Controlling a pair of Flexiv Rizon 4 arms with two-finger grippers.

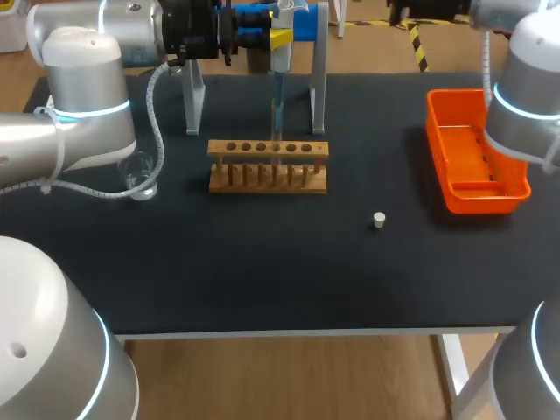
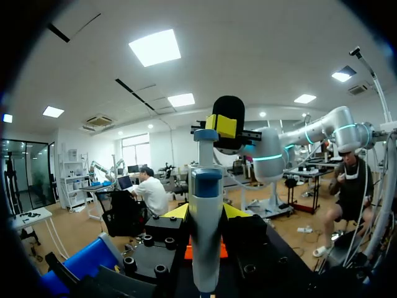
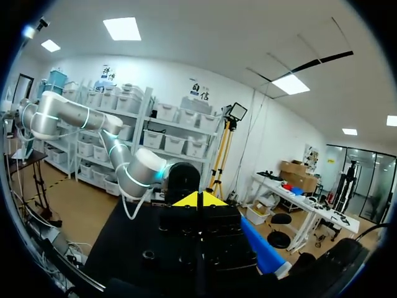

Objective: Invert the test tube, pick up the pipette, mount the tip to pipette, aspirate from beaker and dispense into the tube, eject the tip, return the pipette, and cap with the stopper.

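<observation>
My left gripper (image 1: 281, 38) is shut on the pipette (image 1: 282, 54) and holds it upright behind the wooden rack (image 1: 268, 178). The pipette's clear tip (image 1: 276, 109) points down into a test tube (image 1: 276, 143) standing in a middle hole of the rack. In the left wrist view the pipette (image 2: 206, 205) stands between my left gripper's (image 2: 205, 212) yellow tips. My right gripper (image 2: 224, 124) is off to the right of the pipette, and in its own view my right gripper (image 3: 200, 200) shows both yellow tips pressed together, shut and empty. The glass beaker (image 1: 140, 180) stands left of the rack. The white stopper (image 1: 379, 220) lies to the rack's right.
An orange tray (image 1: 472, 162) sits at the table's right side. A metal stand (image 1: 317, 79) rises behind the rack, around the pipette. My left arm (image 1: 79, 105) crosses over the table's left part above the beaker.
</observation>
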